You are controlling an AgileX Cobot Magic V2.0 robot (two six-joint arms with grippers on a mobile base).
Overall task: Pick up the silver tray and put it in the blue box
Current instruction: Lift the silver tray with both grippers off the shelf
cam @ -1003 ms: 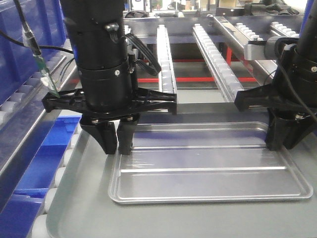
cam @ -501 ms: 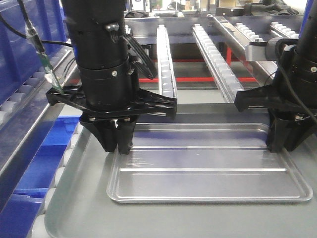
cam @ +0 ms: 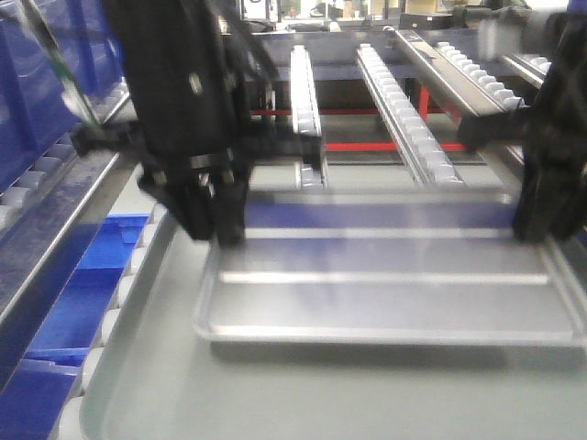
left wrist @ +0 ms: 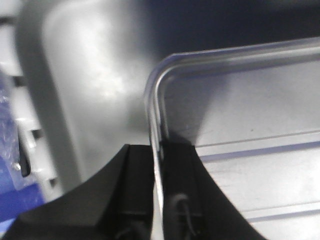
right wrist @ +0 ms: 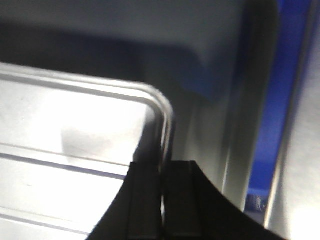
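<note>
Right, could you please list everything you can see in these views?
silver tray: one, shiny silver, centre, over the grey tray.
grey tray: one, dull grey, under the silver tray.
blue box: one, bright blue, far left beside the side rollers.
blue bins: count unclear, blue, lower left below the trays' edge.
roller rails: several, silver with white rollers, behind the trays.
left gripper: one, black, shut on the silver tray's left rim.
right gripper: one, black, shut on its right rim.
</note>
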